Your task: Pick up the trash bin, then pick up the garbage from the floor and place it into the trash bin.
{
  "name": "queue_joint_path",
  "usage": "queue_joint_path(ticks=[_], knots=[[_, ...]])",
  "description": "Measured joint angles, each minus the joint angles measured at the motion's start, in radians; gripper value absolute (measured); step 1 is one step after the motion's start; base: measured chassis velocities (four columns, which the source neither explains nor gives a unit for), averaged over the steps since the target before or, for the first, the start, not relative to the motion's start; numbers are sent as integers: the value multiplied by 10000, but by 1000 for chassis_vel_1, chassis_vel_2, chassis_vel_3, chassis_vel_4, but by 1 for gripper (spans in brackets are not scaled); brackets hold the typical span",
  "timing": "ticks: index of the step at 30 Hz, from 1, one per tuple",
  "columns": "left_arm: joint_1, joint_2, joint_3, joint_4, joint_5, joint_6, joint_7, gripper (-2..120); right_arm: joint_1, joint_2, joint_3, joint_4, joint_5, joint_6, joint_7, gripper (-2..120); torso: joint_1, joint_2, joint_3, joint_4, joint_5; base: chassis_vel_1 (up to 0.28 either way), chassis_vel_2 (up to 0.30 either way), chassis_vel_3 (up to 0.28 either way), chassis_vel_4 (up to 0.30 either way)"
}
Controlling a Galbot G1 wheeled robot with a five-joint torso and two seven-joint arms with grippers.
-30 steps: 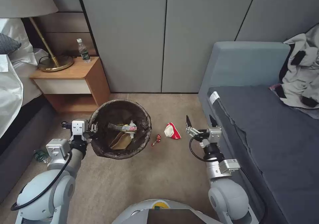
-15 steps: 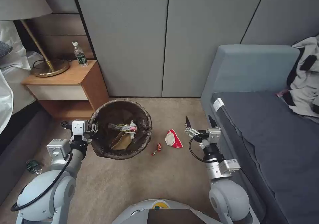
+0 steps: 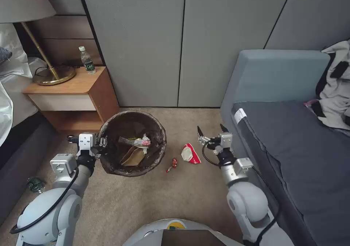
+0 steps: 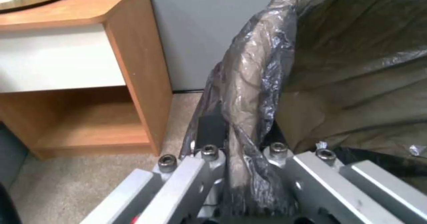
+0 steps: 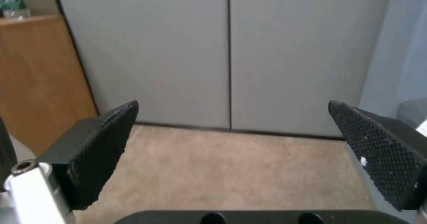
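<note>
The trash bin point(image 3: 109, 166), lined with a dark crinkled bag, hangs just above the carpet. My left gripper point(image 3: 102, 143) is shut on its left rim, and the left wrist view shows the left gripper point(image 4: 242, 150) clamping the bag-covered rim point(image 4: 249, 94). Tan paper and a wrapper lie inside the bin. Garbage on the floor: a red-and-white packet point(image 3: 190, 153), a small red wrapper point(image 3: 173, 162) beside the bin, and a green bottle point(image 3: 35, 184) at far left. My right gripper point(image 3: 210, 129) is open, up and to the right of the packet; its wrist view shows the right gripper point(image 5: 236, 150) over bare carpet.
A wooden nightstand point(image 3: 73, 96) with a lamp and a water bottle stands behind the bin on the left. A bed edge point(image 3: 14, 155) runs along the left. A grey sofa point(image 3: 291, 136) lies close to my right arm. Grey cabinet doors point(image 3: 182, 45) close off the back.
The whole view has shifted, so the camera moved. My right arm has swung left, bringing its open gripper closer to the red-and-white packet. The left gripper still holds the bin.
</note>
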Motion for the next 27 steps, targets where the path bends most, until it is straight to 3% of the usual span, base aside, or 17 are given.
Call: queue_joint_path(ticks=[6, 22, 27], knots=[[-15, 4, -125, 0, -55, 30, 2, 3, 348, -292, -199, -518, 543, -344, -72, 100, 0, 0, 0, -3, 1, 0, 0, 0, 0], [-7, 0, -476, 0, -247, 89, 101, 3, 2947, -724, -1493, -3811, 2983, -1956, -236, 100, 0, 0, 0, 1, 0, 0, 0, 0, 0], [1, -30, -494, 2, -286, 89, 123, 3, 3598, -673, -1638, -4742, 3136, -2190, -276, 100, 0, 0, 0, -1, 0, 0, 0, 0, 0]])
